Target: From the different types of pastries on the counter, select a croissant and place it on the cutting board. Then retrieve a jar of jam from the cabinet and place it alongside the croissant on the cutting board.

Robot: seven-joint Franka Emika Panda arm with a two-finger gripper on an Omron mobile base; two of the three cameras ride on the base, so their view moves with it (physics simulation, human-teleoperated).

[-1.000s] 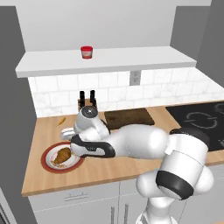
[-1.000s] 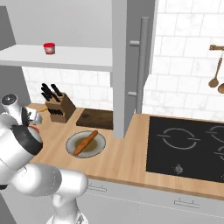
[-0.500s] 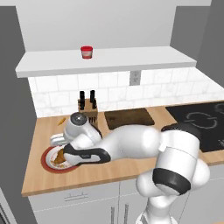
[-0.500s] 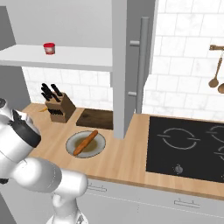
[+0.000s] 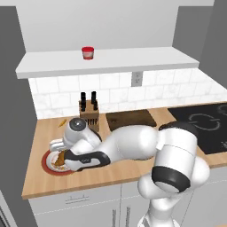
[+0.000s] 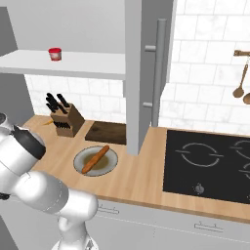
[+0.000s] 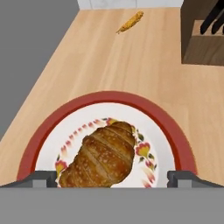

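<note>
Fingers (image 7: 112,178) spread wide, holding nothing, flanking flaky ridged croissant (image 7: 103,156) on red-rimmed plate (image 7: 170,131).

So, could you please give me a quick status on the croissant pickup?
Hand open, fingertips either side of the croissant, not gripping. Croissant on the red-rimmed plate. Cutting board bare; jam jar on the shelf. Nothing in the way.

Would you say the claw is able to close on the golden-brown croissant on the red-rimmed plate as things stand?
Probably yes. In the hand view the claw is open, its tips either side of the golden-brown croissant, which lies alone on the red-rimmed plate; nothing sits between them.
</note>
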